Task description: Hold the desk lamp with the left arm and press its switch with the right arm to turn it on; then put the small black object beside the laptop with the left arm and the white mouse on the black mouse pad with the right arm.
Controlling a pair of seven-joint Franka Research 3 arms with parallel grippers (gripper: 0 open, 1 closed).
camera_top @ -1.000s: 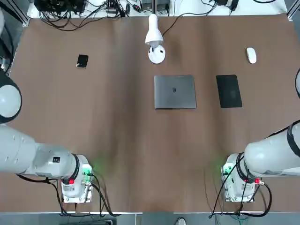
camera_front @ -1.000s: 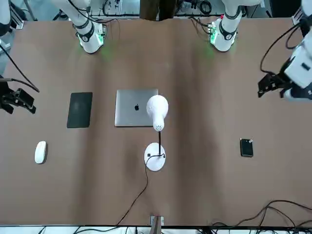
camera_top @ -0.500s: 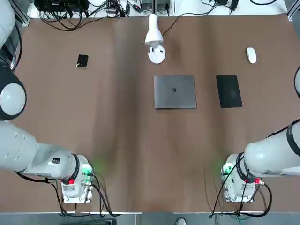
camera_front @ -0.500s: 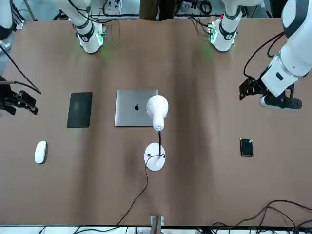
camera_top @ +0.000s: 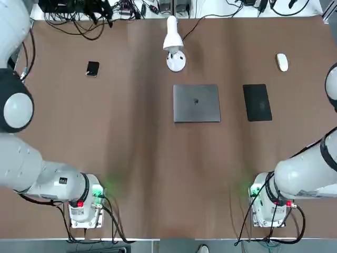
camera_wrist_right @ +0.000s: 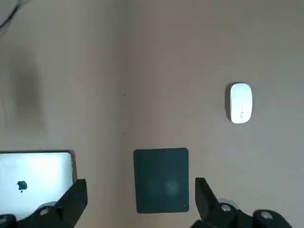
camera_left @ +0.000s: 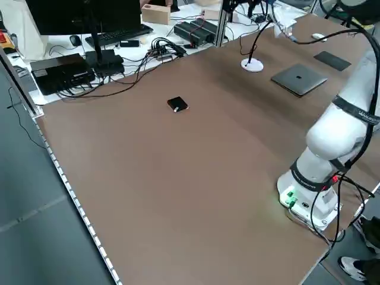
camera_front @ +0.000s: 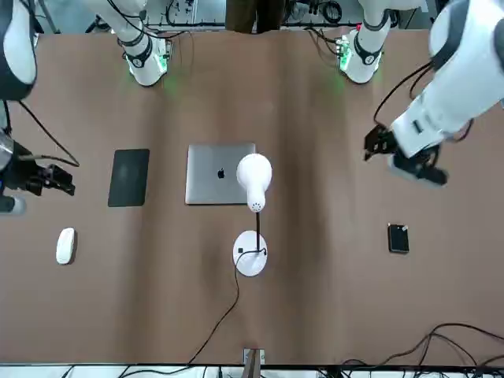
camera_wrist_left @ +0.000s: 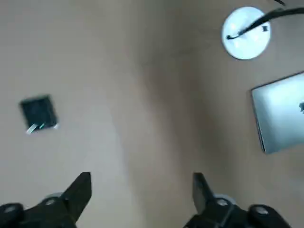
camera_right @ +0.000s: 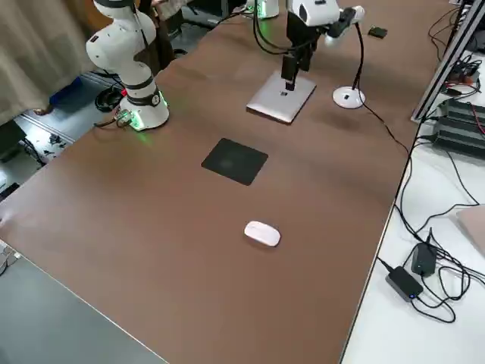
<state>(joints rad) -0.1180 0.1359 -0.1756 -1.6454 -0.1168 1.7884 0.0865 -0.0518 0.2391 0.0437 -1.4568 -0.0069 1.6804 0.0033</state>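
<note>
The white desk lamp [camera_front: 253, 179] stands behind the laptop [camera_front: 220, 174], its round base [camera_top: 176, 61] on the table and its cord running off the far edge. My left gripper [camera_front: 373, 146] hangs open in the air between the lamp and the small black object [camera_front: 398, 238], touching neither. The left wrist view shows the small black object [camera_wrist_left: 38, 113] and the lamp's base [camera_wrist_left: 245, 32] beyond the open gripper [camera_wrist_left: 141, 190]. My right gripper [camera_front: 66, 181] is open near the black mouse pad [camera_front: 129, 177]. The white mouse [camera_wrist_right: 240, 102] lies past the pad [camera_wrist_right: 161, 179].
Cables, a keyboard and boxes crowd the bench [camera_left: 119, 44] behind the table's far edge. A power adapter [camera_right: 405, 282] lies on the white surface at the right. The arm bases [camera_top: 84, 203] stand at the near edge.
My left arm has swung in from the table's side toward the lamp, gripper still open. My right gripper has come down a little. Nothing on the table has moved.
</note>
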